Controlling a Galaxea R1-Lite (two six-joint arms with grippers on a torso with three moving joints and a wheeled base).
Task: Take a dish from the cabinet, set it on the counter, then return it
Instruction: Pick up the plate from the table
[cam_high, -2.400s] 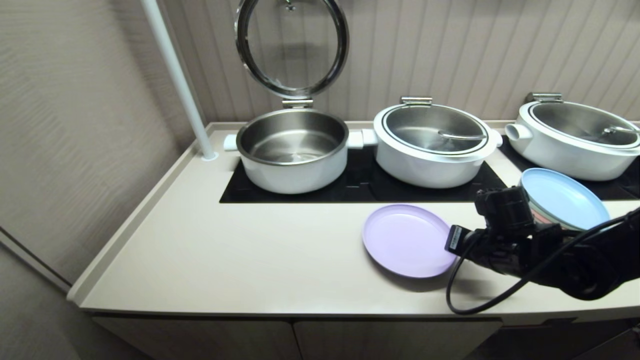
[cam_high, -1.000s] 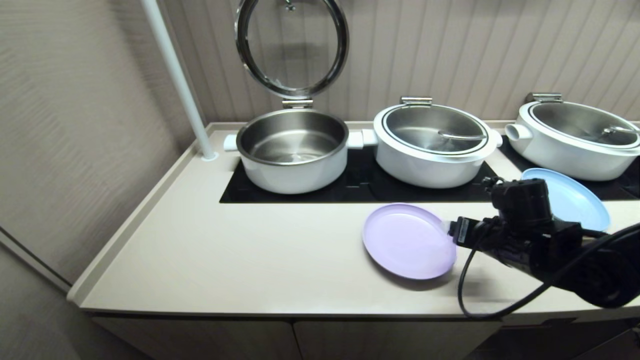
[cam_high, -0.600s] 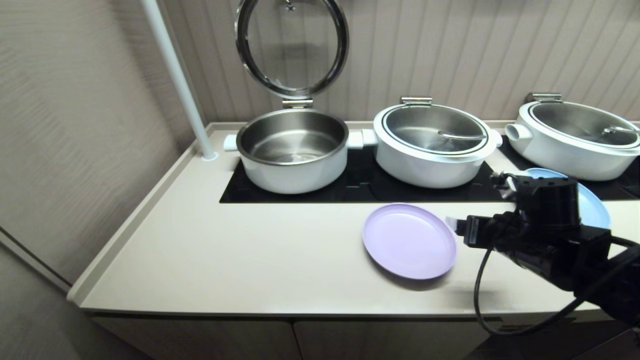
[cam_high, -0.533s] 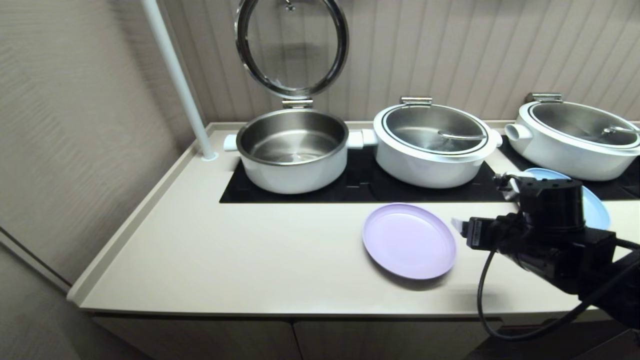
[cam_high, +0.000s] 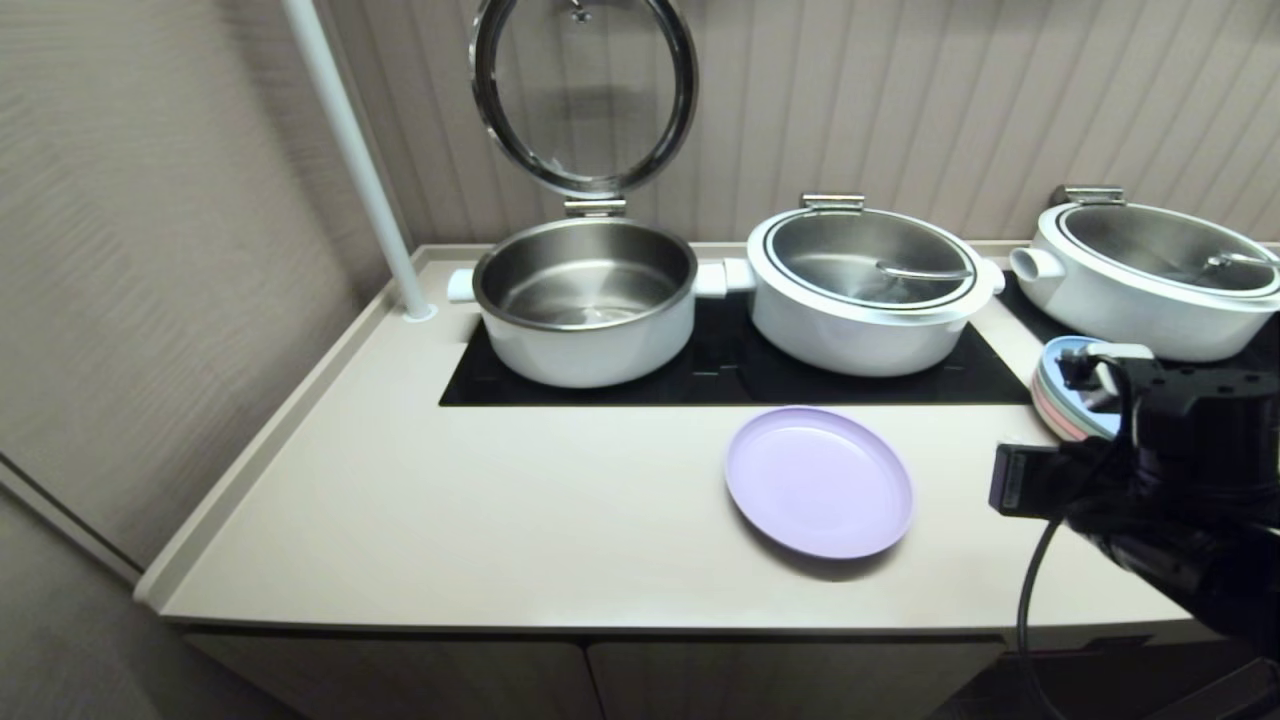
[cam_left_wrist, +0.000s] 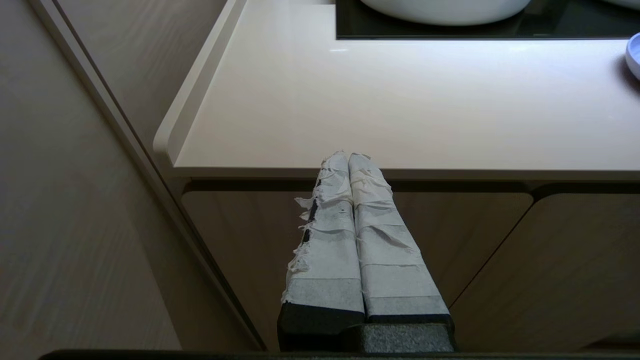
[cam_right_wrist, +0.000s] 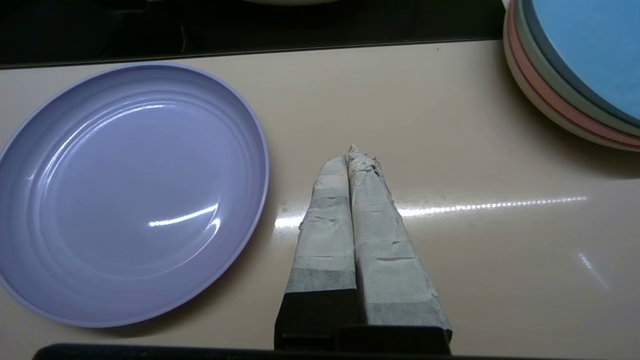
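Lavender dish (cam_high: 818, 481) flat on the cream bench (cam_high: 500, 510), just in front of the black cooktop panel (cam_high: 720, 375) and clear of everything else. Right gripper (cam_right_wrist: 355, 156) above the bare bench between the dish and the stack of blue, green and pink plates (cam_right_wrist: 575, 70), jaws pressed together on nothing, near the dish rim but not touching it. Left gripper (cam_left_wrist: 348, 157) parked low before the smooth cabinet doors (cam_left_wrist: 500, 260) below the bench edge, taped jaws likewise closed and empty.
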